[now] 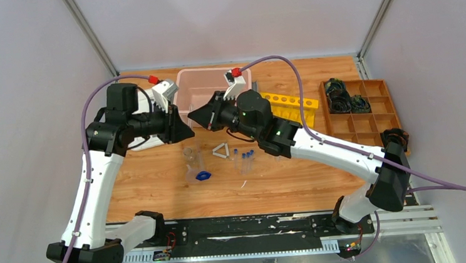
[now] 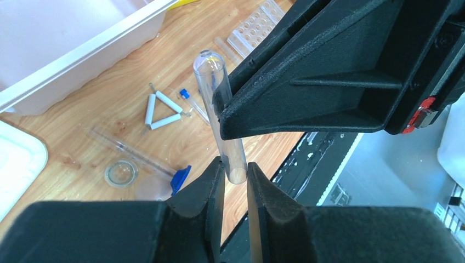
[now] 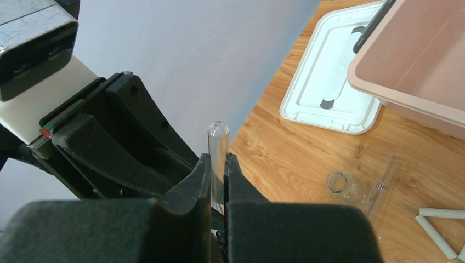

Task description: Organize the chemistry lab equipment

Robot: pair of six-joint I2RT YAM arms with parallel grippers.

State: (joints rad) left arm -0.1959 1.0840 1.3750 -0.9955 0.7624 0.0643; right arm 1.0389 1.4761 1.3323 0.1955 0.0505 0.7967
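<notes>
A clear test tube hangs in mid-air between both grippers. My left gripper holds its open end between the fingertips. My right gripper is shut on the tube's middle, rounded end sticking out past the fingers. From above, the two grippers meet nose to nose in front of the pink bin. On the table lie two glass beakers, a white triangle frame, a small blue piece, blue-capped tubes and a clear tube rack.
A pink bin stands at the back, with a yellow rack to its right. A wooden compartment tray sits at the far right. A white lid lies left of the bin. A thin glass tube lies by the beakers.
</notes>
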